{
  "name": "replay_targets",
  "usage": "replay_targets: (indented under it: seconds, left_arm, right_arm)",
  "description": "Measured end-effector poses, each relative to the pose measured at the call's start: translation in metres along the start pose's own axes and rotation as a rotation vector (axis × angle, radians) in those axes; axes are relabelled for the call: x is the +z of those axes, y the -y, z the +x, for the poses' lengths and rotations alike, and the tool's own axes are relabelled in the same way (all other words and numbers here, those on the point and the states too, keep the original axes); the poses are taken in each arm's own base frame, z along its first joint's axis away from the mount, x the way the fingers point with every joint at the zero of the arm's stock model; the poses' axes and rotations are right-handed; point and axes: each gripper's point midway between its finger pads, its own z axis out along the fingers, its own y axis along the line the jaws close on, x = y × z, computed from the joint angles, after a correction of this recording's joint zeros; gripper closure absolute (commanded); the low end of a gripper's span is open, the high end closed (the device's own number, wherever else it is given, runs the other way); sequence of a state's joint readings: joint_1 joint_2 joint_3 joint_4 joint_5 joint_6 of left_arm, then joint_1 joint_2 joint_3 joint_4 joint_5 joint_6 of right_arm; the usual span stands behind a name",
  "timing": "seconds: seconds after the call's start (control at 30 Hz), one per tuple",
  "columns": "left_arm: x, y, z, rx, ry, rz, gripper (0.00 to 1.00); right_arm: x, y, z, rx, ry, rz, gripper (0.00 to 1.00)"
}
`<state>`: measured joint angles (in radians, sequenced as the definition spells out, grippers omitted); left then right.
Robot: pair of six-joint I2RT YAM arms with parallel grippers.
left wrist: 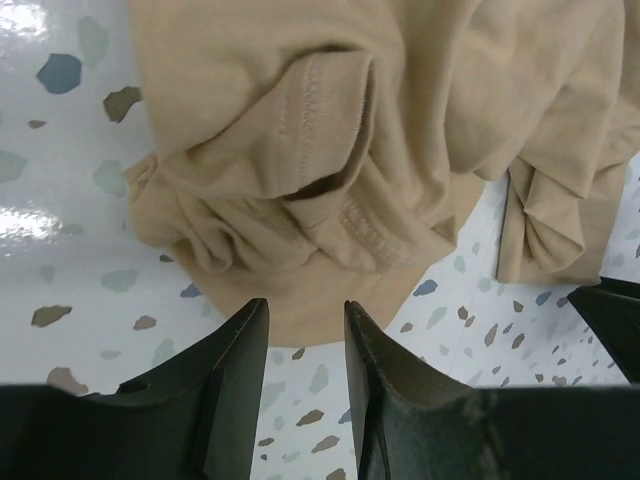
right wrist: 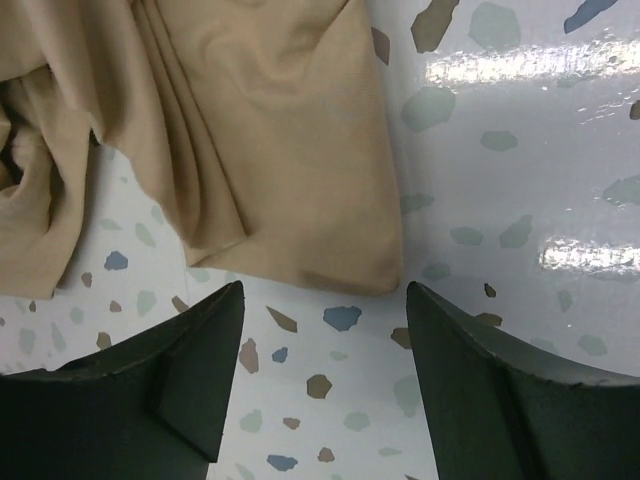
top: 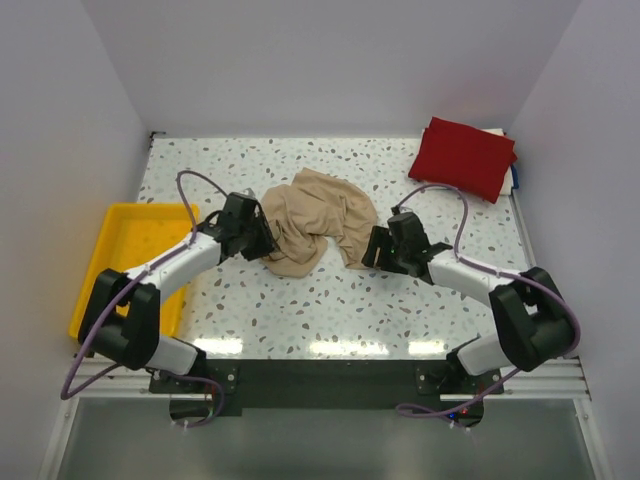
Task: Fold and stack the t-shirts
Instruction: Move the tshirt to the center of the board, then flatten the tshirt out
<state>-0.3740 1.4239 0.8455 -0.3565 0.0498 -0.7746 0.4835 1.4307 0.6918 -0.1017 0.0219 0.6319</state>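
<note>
My left claw point(left wrist: 305, 310) and right claw point(right wrist: 325, 290) are black. The tan shirt point(top: 310, 220) is plain, the red shirt point(top: 462, 157) too. Yellow tray point(top: 130, 240), white table point(top: 330, 300) with little spots.

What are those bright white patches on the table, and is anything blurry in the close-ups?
Top external view: bright reflections streak the glossy table near its front edge. Left wrist view: glare whitens the left side, while the tan t-shirt shows sharp stitching. Right wrist view: two bright streaks at right; the dark fingers show little detail.

Wearing white shells on left arm point(top: 185, 260) and right arm point(top: 465, 277), bulging with black joints point(top: 135, 318), trailing looping purple cables point(top: 184, 182), ending in matte black wedge-shaped fingers point(left wrist: 215, 395).
</note>
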Motion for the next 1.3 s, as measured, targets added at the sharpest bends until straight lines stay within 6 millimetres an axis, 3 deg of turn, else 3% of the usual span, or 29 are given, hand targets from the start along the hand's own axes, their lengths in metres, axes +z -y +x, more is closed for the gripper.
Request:
replay_targets:
  seconds: [0.17, 0.5, 0.6, 0.67, 0.77, 0.8, 0.87, 0.9, 1.07, 1.17, 1.3]
  left_arm:
    - [0.015, 0.013, -0.004, 0.015, -0.005, 0.014, 0.58]
    - [0.049, 0.015, -0.006, 0.015, -0.031, -0.003, 0.57]
    - [0.057, 0.014, -0.005, 0.016, -0.038, -0.012, 0.61]
    - [0.058, 0.013, -0.004, 0.015, -0.040, -0.016, 0.69]
    - [0.058, 0.015, -0.006, 0.010, -0.035, -0.014, 0.81]
    - [0.058, 0.016, -0.007, 0.008, -0.031, -0.012, 0.85]
    - [0.057, 0.019, -0.011, 0.008, -0.024, -0.008, 0.99]
    - [0.056, 0.022, -0.014, 0.009, -0.017, -0.004, 1.00]
    - [0.046, 0.035, -0.034, 0.018, 0.033, 0.012, 1.00]
    - [0.030, 0.039, -0.045, 0.020, 0.066, 0.022, 1.00]
    - [-0.009, 0.042, -0.069, 0.003, 0.145, 0.049, 1.00]
  right_arm:
    - [0.013, 0.005, 0.002, 0.023, -0.003, 0.030, 0.37]
    - [0.025, 0.001, -0.006, 0.052, 0.023, 0.033, 0.48]
    - [0.027, 0.001, -0.007, 0.057, 0.026, 0.031, 0.53]
    - [0.027, 0.001, -0.007, 0.060, 0.026, 0.031, 0.57]
    - [0.029, 0.001, -0.006, 0.063, 0.022, 0.036, 0.70]
    - [0.030, 0.001, -0.007, 0.066, 0.023, 0.038, 0.81]
    - [0.030, 0.001, -0.009, 0.065, 0.025, 0.041, 0.91]
    - [0.029, -0.001, -0.013, 0.066, 0.031, 0.040, 0.99]
    - [0.020, 0.002, -0.034, 0.087, 0.060, 0.049, 1.00]
    - [-0.001, 0.013, -0.055, 0.121, 0.107, 0.060, 1.00]
    - [-0.044, 0.020, -0.100, 0.162, 0.225, 0.052, 1.00]
